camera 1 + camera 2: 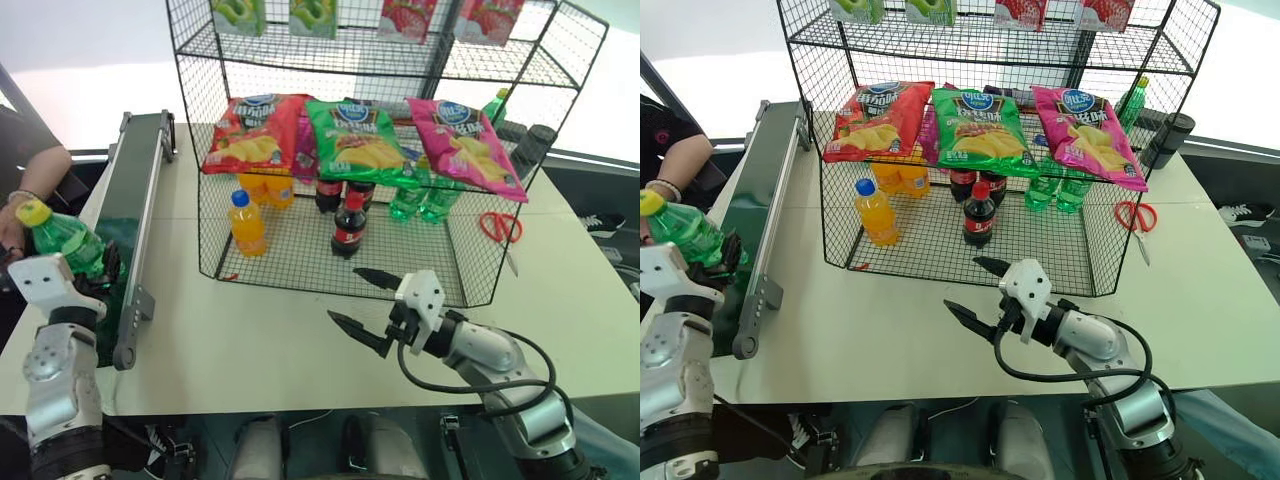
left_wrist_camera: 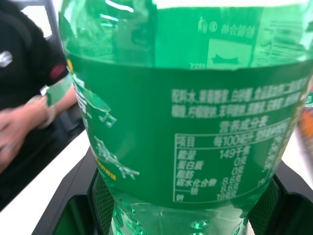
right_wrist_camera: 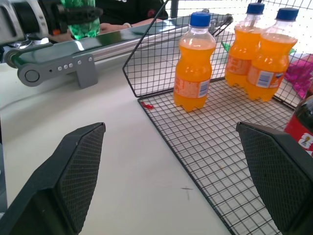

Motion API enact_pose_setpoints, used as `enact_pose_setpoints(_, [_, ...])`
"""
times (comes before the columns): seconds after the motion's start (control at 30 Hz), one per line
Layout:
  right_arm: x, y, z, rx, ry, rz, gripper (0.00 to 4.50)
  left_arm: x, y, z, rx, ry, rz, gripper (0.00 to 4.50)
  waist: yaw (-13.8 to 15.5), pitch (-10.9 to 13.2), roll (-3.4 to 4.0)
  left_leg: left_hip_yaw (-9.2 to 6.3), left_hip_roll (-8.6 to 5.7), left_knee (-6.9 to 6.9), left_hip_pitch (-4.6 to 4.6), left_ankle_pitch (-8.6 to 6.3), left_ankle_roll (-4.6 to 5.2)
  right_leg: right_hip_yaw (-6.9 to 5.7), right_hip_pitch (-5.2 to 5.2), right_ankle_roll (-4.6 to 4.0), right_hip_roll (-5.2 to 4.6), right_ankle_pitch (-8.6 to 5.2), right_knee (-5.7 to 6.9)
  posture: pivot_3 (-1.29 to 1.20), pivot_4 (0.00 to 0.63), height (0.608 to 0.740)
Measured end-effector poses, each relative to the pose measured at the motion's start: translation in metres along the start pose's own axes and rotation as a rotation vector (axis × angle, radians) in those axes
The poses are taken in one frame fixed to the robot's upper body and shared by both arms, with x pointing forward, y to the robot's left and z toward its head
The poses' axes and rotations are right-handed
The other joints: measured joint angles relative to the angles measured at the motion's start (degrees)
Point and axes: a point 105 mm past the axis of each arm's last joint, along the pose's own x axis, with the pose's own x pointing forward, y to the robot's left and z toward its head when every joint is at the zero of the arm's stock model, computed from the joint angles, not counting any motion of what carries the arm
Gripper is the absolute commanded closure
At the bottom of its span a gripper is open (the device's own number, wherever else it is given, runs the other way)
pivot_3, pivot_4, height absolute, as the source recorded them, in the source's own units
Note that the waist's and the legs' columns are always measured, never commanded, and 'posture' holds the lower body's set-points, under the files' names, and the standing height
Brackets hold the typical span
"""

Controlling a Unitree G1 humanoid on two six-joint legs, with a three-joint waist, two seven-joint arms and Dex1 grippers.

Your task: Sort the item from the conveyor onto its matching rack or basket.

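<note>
Left gripper (image 1: 100,270): you see its jaws clamped on the green soda bottle (image 1: 62,243), gripping the body low down, above the conveyor's near end at the tabletop's left edge.
Green soda bottle: it tilts, yellow cap leaning towards the left; in the left wrist view its green label (image 2: 195,137) sits right between the black fingers (image 2: 73,196).
Conveyor (image 1: 130,215): you find the dark green belt with grey rails running along the left edge of the tabletop (image 1: 260,340), front to back.
Right gripper (image 1: 365,300): its jaws stand wide apart with nothing between them, hovering over the tabletop near the front edge, just in front of the wire rack.
Wire rack (image 1: 470,270): black grid shelves at the middle back of the tabletop; orange bottles (image 3: 194,61), cola bottles (image 1: 349,225) and green bottles on the bottom tier, chip bags (image 1: 355,135) above.
Scissors (image 1: 498,228): red-handled, on the tabletop beside the rack's right side.
Person (image 1: 30,165): an arm reaches in beyond the left edge, by the conveyor.
</note>
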Motion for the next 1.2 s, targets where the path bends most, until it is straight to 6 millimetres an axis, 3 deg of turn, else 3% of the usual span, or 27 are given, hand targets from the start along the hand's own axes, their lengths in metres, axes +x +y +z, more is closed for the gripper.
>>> enact_pose_setpoints(0.17, [0.003, -0.002, 0.009, 0.015, -0.028, 0.032, 0.0, 0.001, -0.061, 0.013, -0.005, 0.027, -0.348, 1.65, -0.02, 0.1, 0.16, 0.0, -0.02, -0.05, 0.03, 0.0, 0.0, 0.01, 0.01, -0.01, 0.01, 0.0, -0.02, 0.0, 0.15, 0.735])
enact_pose_setpoints(0.3, [0.007, -0.005, 0.017, 0.025, -0.043, 0.05, 0.0, -0.011, -0.12, 0.003, -0.013, 0.106, -0.653, 1.65, -0.07, 0.19, 0.3, 0.03, -0.02, -0.13, 0.05, 0.0, 0.0, 0.03, -0.02, -0.01, 0.05, -0.01, -0.01, 0.0, 0.15, 0.735])
enact_pose_setpoints(0.43, [0.009, -0.009, 0.022, 0.022, -0.049, 0.043, 0.0, -0.017, -0.16, -0.007, -0.049, 0.136, -0.828, 1.65, 0.04, 0.19, 0.3, 0.01, -0.02, -0.35, 0.1, 0.02, 0.0, 0.03, -0.06, -0.02, 0.19, -0.01, 0.0, 0.0, 0.15, 0.735])
enact_pose_setpoints(0.6, [0.016, -0.005, 0.026, 0.032, -0.064, 0.053, 0.0, -0.022, -0.228, -0.013, -0.032, 0.098, -1.125, 1.65, 0.16, 0.2, 0.33, 0.02, -0.09, -0.35, 0.07, 0.02, 0.0, -0.01, -0.02, 0.0, 0.26, 0.0, -0.04, 0.0, 0.15, 0.735])
enact_pose_setpoints(0.67, [0.018, -0.004, 0.026, 0.04, -0.064, 0.052, 0.0, -0.025, -0.243, -0.013, -0.029, 0.08, -1.204, 1.65, -0.12, 0.21, 0.33, 0.07, -0.09, -0.36, 0.09, 0.02, 0.0, 0.02, -0.04, 0.01, 0.26, 0.0, -0.05, 0.0, 0.15, 0.735])
enact_pose_setpoints(0.87, [0.017, -0.004, 0.025, 0.047, -0.053, 0.038, 0.0, -0.024, -0.259, -0.013, 0.0, 0.045, -1.312, 1.65, -0.01, 0.22, 0.35, -0.01, -0.05, -0.39, 0.13, 0.03, 0.01, 0.01, -0.04, -0.02, 0.47, -0.01, 0.01, 0.0, 0.15, 0.735])
enact_pose_setpoints(1.2, [0.016, -0.001, 0.025, 0.067, -0.059, 0.041, 0.0, -0.024, -0.267, -0.013, 0.033, 0.021, -1.374, 1.65, -0.01, 0.22, 0.34, -0.01, -0.05, -0.34, 0.12, 0.02, 0.01, 0.02, -0.01, -0.01, 0.43, 0.0, 0.01, 0.0, 0.15, 0.735])
